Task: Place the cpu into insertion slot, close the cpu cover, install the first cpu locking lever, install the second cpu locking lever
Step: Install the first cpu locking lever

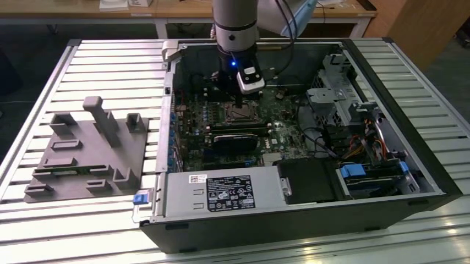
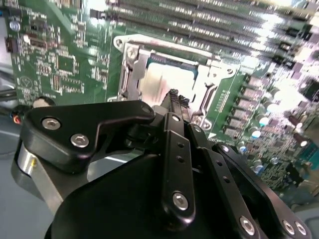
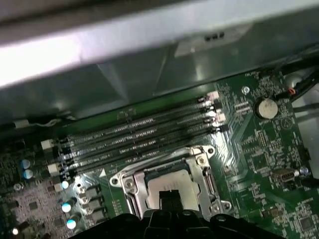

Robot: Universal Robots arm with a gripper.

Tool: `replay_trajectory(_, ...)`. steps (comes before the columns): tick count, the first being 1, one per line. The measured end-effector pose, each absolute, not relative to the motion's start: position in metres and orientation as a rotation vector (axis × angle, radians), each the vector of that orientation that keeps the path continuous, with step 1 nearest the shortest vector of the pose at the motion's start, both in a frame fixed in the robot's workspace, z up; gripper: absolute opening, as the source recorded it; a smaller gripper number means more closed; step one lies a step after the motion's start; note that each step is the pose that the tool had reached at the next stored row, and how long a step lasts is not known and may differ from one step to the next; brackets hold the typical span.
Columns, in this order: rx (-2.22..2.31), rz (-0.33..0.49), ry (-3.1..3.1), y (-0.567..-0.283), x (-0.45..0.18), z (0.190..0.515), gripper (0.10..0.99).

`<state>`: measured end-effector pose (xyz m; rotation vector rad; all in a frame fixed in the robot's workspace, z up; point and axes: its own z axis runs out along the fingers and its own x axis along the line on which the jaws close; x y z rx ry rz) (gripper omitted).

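Second wrist view puts my gripper nearest: two black fingertips drawn almost together, directly above the cpu; whether a sliver of gap remains between them, or whether they press on the chip, I cannot tell. Directly below the tips, the cpu lies flat inside the insertion slot, its pale metal top level with the surrounding frame, so I judge the seating step done. The cpu cover shows in the first wrist view as a silvery frame around the chip; whether it is fully down or latched I cannot tell. Handling judgement: the cpu is light, rigid and smooth-topped, and the contacts beneath it are fragile, so any hold belongs on its opposite edges, never by pressure on the face. The cover is thin stamped metal, stiff but springy, best pushed at its free edge. Just beyond the slot, away from my tool, run the long black memory slots on the green circuit board. In the exterior view, farther out, my arm stands upright inside the open computer case, with the grey fixture block well apart on the table.
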<state>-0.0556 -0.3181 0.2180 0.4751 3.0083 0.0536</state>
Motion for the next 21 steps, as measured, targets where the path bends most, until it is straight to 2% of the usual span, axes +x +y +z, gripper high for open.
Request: replay_trajectory(21,0.372,0.057,3.026,-0.3226,-0.0481,0.2173,0.106)
